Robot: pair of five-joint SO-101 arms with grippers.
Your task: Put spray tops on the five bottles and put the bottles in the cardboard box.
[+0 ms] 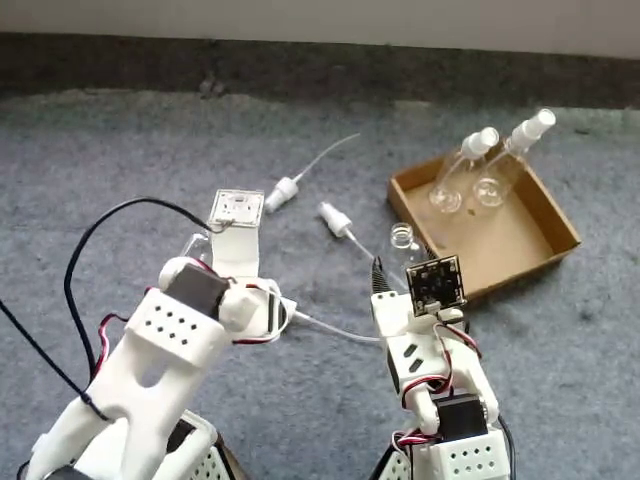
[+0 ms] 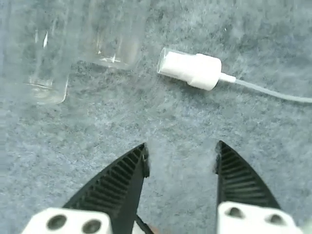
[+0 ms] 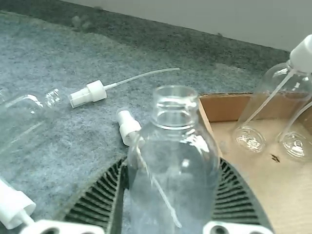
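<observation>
Right wrist view: claw (image 3: 172,176) around bottle (image 3: 171,141)

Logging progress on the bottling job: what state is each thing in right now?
Left hand: open, empty.
Right hand: shut on a bottle.
Held bottle: upright, no top.
Spare bottle: lying on the carpet, no top.
Box: open-topped.
Boxed bottles: two, tops on.
Loose spray tops: lying on the carpet.
</observation>
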